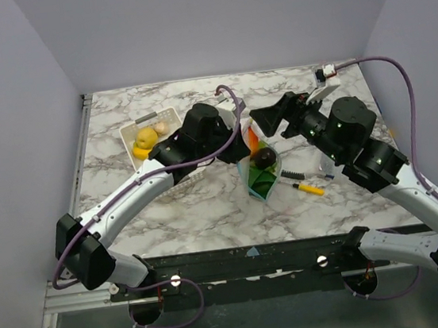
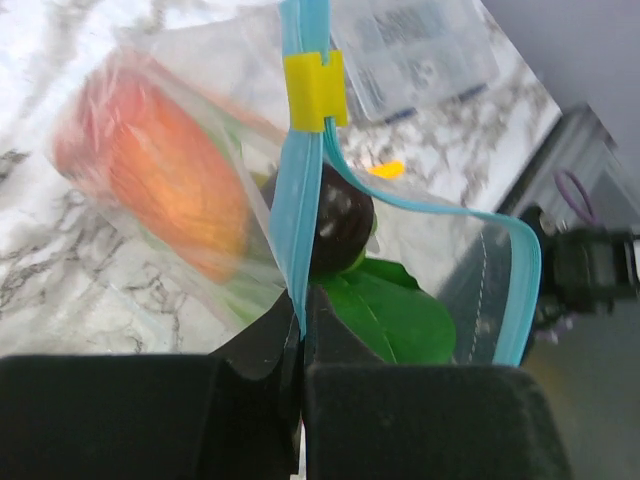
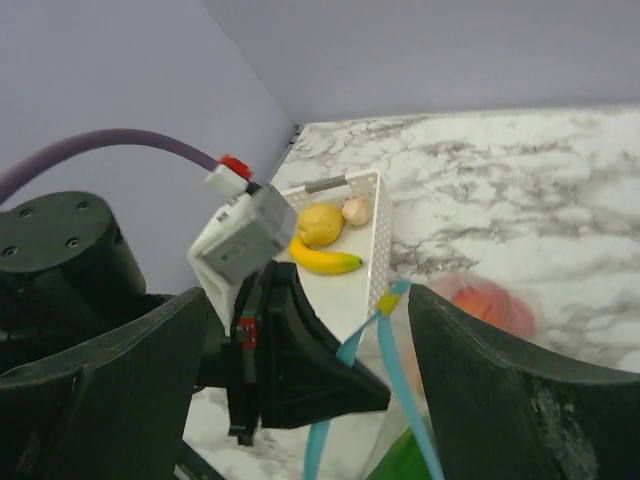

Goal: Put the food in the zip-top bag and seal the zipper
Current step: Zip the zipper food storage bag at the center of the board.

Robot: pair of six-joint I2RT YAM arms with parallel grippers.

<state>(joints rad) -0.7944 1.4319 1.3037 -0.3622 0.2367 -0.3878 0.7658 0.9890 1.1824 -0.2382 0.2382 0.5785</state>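
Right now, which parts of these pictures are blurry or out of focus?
Left wrist view: the orange food inside the bag is smeared soft, the zipper and its yellow slider sharper, the left end effector a dark mass. Right wrist view: the right end effector looms dark and soft, the basket crisp. Top external view: even light, sharp throughout.

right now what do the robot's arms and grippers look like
Both the left arm and the right arm have white shells with black joint housings. A purple cable runs along each. The left gripper and the right gripper have matte black, wedge-shaped fingers. Each wrist carries a small white camera block with a red tab.
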